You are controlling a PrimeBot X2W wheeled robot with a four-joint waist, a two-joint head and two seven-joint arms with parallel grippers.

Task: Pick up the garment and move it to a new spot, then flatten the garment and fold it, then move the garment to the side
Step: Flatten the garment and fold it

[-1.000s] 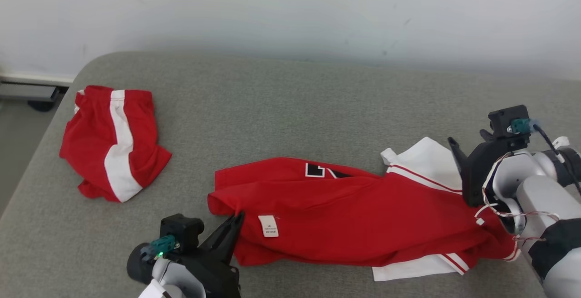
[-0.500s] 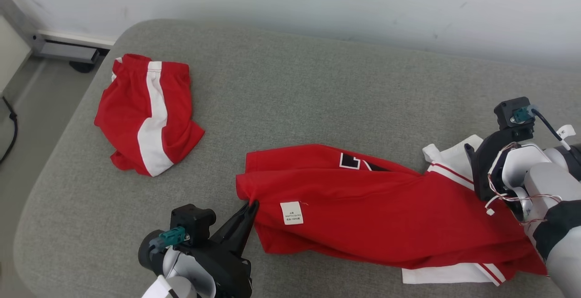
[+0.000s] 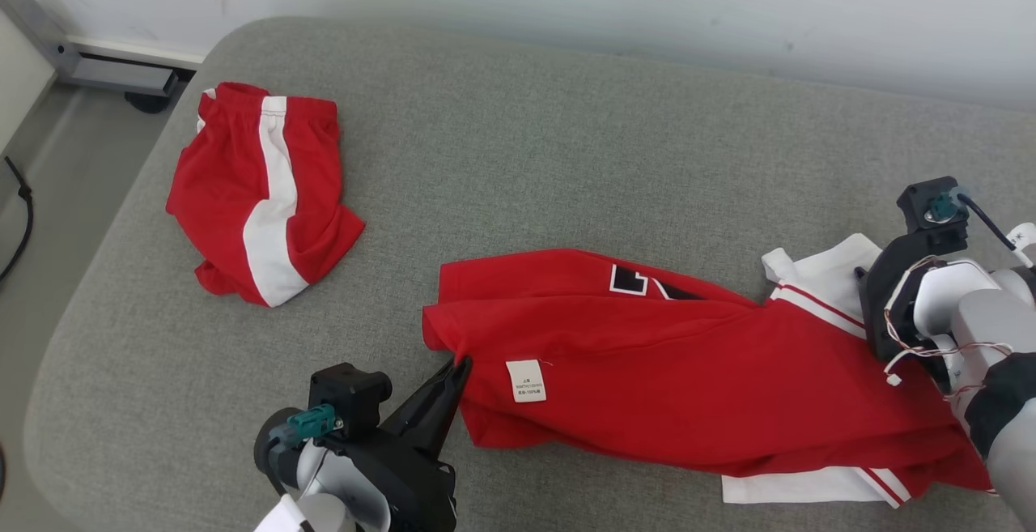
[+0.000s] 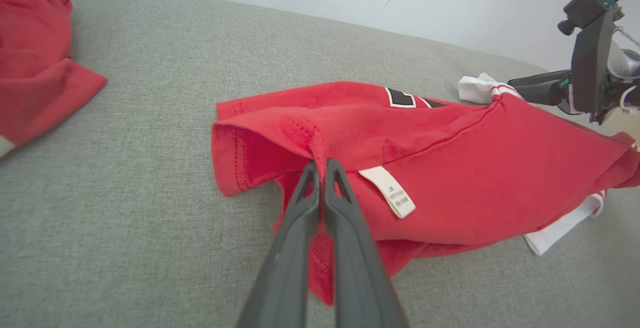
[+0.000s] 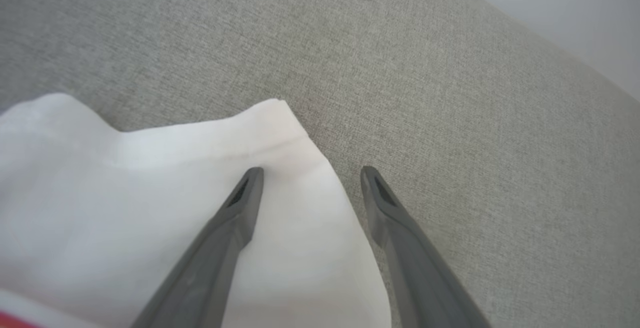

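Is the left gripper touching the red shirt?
Touching. The left wrist view shows the left gripper closed on a pinch of the shirt.

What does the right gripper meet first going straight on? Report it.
Likely the white sleeve, near its edge; the open right gripper straddles that edge, and its height above the cloth is unclear.

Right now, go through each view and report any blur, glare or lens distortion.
Head view: even, soft light, no glare; print on the jersey label too small to read. Left wrist view: wide-angle curve in the cushion edge, left gripper sharp. Right wrist view: white sleeve washed out and soft, right gripper slightly blurred.
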